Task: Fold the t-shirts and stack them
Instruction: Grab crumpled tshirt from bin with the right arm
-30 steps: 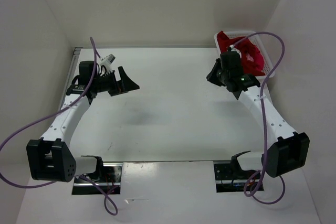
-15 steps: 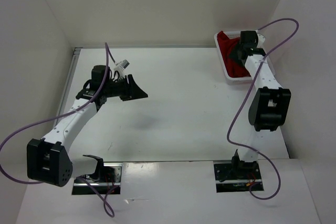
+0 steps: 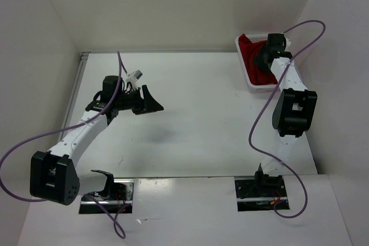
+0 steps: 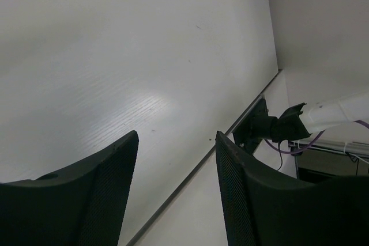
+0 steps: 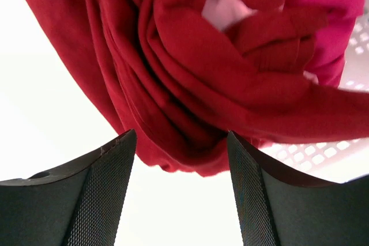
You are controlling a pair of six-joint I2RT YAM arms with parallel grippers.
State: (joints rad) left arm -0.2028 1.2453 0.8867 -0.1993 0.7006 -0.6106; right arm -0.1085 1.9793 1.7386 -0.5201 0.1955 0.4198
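The t-shirts lie bunched in the white lattice basket (image 3: pixel 250 83) at the back right. A dark red shirt (image 5: pixel 190 79) fills most of the right wrist view, a bright magenta one (image 5: pixel 331 4) lies at its upper right, and a bit of light pink (image 5: pixel 222 10) shows between the folds. My right gripper (image 5: pixel 181 142) hangs open just over the dark red shirt's edge, nothing between its fingers. In the top view the right gripper (image 3: pixel 266 57) reaches into the basket over the red cloth (image 3: pixel 251 56). My left gripper (image 3: pixel 154 104) is open above the bare table at the left, holding nothing.
White walls close in the table on the left, back and right. The table's near edge and the right arm's base (image 4: pixel 262 128) show in the left wrist view. Purple cables (image 3: pixel 118 64) loop from both arms.
The right arm swung back and stretched into the basket, its jaws opening wide over the shirts. The left arm shifted slightly right and forward over the table.
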